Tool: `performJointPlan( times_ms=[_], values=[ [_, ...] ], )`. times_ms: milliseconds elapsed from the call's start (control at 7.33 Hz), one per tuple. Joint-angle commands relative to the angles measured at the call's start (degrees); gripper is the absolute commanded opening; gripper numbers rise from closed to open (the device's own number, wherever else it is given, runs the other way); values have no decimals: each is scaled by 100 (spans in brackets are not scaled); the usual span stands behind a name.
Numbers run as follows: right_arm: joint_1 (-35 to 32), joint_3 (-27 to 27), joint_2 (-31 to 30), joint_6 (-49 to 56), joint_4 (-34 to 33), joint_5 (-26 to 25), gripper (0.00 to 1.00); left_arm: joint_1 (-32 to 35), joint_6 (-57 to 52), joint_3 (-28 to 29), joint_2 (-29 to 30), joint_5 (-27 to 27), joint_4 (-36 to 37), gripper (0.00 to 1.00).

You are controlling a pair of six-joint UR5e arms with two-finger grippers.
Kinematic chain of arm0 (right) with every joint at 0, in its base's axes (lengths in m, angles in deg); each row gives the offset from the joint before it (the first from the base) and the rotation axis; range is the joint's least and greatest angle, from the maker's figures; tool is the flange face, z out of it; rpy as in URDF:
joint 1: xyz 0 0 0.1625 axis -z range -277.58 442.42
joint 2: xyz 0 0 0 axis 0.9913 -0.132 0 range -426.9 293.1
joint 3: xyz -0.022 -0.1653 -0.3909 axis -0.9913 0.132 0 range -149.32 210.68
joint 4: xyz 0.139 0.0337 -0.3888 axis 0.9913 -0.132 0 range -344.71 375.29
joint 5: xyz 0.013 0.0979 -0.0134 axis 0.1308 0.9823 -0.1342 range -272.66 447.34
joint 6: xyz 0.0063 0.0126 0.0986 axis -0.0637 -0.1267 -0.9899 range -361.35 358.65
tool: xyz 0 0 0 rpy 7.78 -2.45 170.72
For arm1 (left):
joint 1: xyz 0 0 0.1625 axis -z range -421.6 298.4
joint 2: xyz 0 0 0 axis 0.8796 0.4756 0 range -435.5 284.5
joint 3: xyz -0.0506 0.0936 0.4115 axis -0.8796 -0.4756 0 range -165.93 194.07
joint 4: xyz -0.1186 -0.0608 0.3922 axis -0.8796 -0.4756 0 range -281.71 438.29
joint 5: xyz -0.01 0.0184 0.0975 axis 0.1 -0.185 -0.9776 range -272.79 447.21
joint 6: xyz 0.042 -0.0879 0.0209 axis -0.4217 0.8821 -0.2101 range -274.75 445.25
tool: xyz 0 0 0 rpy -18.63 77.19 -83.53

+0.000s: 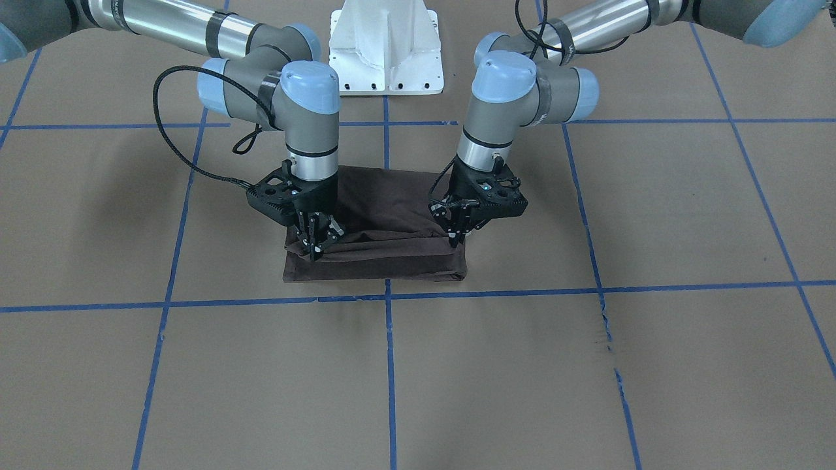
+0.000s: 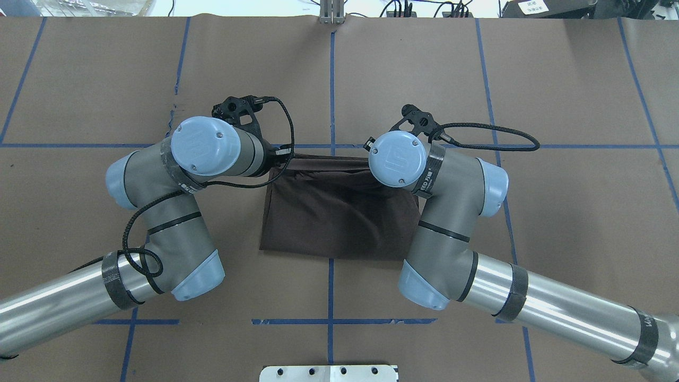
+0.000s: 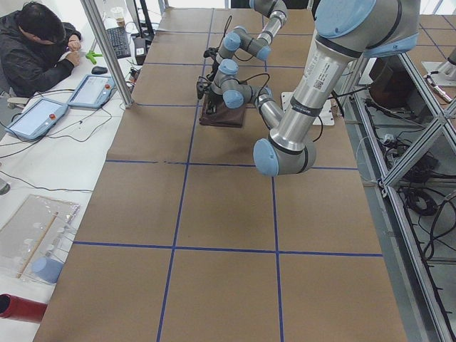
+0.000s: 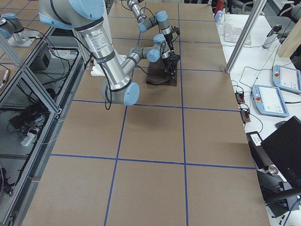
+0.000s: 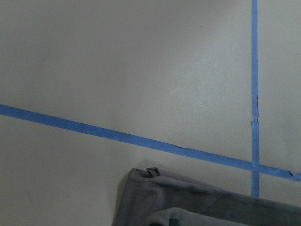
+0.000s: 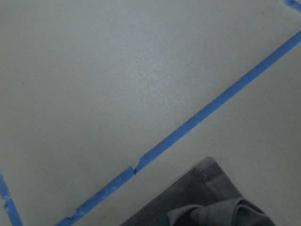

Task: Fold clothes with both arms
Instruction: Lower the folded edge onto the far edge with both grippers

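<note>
Dark-brown T-shirt (image 1: 385,264) lies folded, rectangular, softly creased.

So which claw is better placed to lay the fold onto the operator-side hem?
Right, marginally: the right claw pinches the T-shirt fold slightly nearer that hem than the left claw does, though both should probably move together.

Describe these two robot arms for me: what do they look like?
Both the left arm and right arm are jointed tubes, shiny silver and matte grey, with rounded light-blue joint caps bearing an embossed logo. Black braided cables loop alongside. The left end effector and right end effector are black, two-fingered claws.
</note>
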Motion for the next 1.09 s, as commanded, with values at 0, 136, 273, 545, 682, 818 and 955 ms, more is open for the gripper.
performJointPlan(
  times_ms=[0, 136, 273, 545, 682, 818, 955],
  values=[
    [14, -7, 21, 974, 26, 25, 100, 76, -708, 12, -51, 20, -181, 100],
    [5, -51, 169, 1099, 9, 43, 100, 250, -1085, -15, -69, 63, -244, 100],
    [23, -103, 249, 1179, -8, 286, 100, 417, -1402, -15, -95, 325, -245, 100],
    [320, -78, 302, 1607, -9, 219, 100, 463, -1441, -24, -157, 442, -323, 100],
    [365, 44, 285, 1758, -9, 97, 100, 463, -1432, -24, -174, 442, -324, 100],
    [366, 211, 293, 2194, -9, 43, 100, 463, -1423, -24, -183, 442, -324, 100],
    [366, 247, 285, 2556, -17, 43, 100, 463, -1423, -24, -183, 442, -324, 100]
  ],
)
